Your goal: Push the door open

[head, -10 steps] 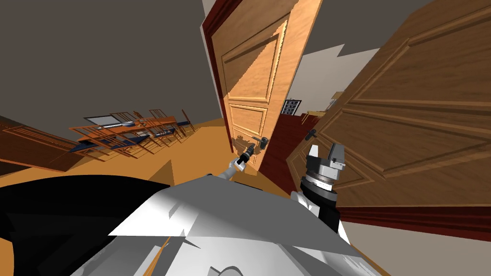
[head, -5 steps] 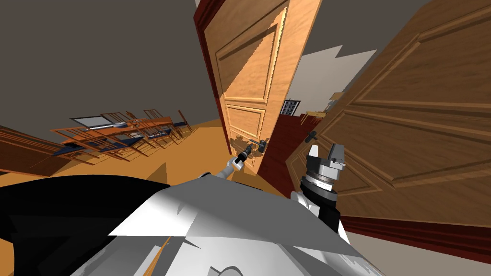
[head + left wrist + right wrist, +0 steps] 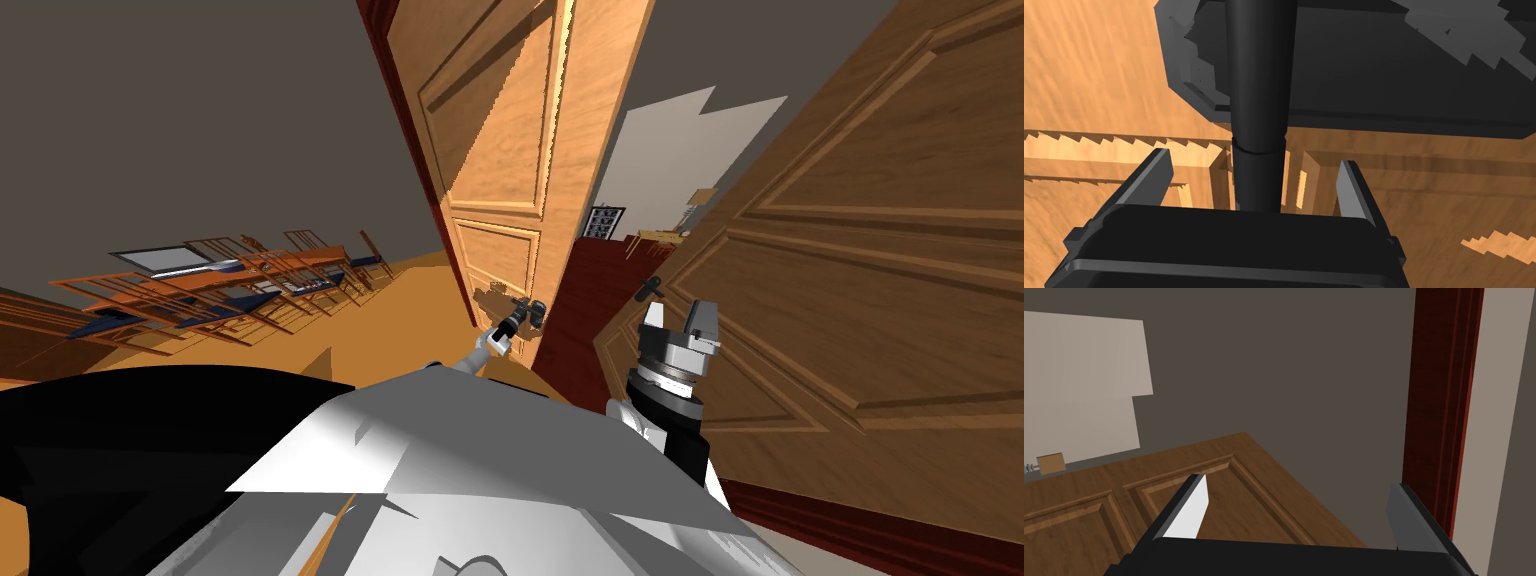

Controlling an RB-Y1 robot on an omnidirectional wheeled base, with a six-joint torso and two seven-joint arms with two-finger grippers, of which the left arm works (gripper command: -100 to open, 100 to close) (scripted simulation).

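A light orange panelled door (image 3: 500,130) stands ajar ahead of me, with a dark lever handle (image 3: 533,311) near its free edge. My left gripper (image 3: 515,322) reaches up to that handle. In the left wrist view the dark lever (image 3: 1258,100) runs between the fingers of the left gripper (image 3: 1255,159), which is open, with a gap on each side. The door's orange panels lie just behind it. My right gripper (image 3: 680,318) is held up, open and empty, in front of a darker brown door (image 3: 860,250). In its wrist view the right gripper (image 3: 1299,484) stands above that brown door (image 3: 1099,508).
The brown door on the right is swung open and has its own dark handle (image 3: 650,288). Between the two doors a dark red floor (image 3: 590,300) leads into a further room. A table with several wooden chairs (image 3: 230,285) stands at the left. A dark red door frame (image 3: 410,150) borders the orange door.
The orange door has swung further away, and the gap beside its free edge is a little wider. My view has shifted, with the chairs sliding left. My left gripper stays at the handle.
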